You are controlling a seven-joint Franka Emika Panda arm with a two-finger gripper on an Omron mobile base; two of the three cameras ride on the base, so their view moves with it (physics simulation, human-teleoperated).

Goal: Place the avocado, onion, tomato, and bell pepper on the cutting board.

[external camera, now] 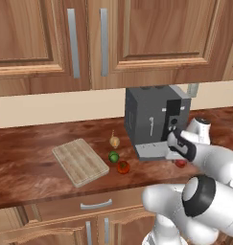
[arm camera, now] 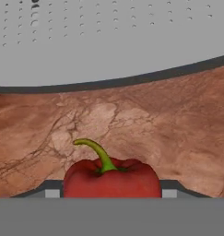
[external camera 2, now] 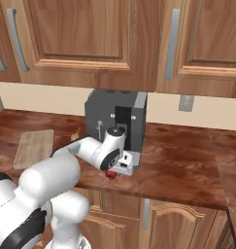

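The red bell pepper (arm camera: 111, 179) with its green stem sits on the counter between my two finger tips, and my gripper (arm camera: 111, 193) is shut on it. From the base it is a red spot, the bell pepper (external camera: 180, 163) (external camera 2: 111, 174), under my gripper (external camera: 179, 160) (external camera 2: 114, 170), just in front of the coffee machine. The light-wood cutting board (external camera: 79, 161) (external camera 2: 34, 147) lies bare far to the left. Right of it sit the tan onion (external camera: 115, 141), the green avocado (external camera: 113, 156) and the red tomato (external camera: 122, 167).
A grey coffee machine (external camera: 156, 122) (external camera 2: 117, 121) stands on the brown counter (arm camera: 132, 120) right behind my hand, its perforated drip tray (arm camera: 109, 37) close ahead. Wooden wall cabinets (external camera: 113, 38) hang above. The counter's front edge is near the pepper.
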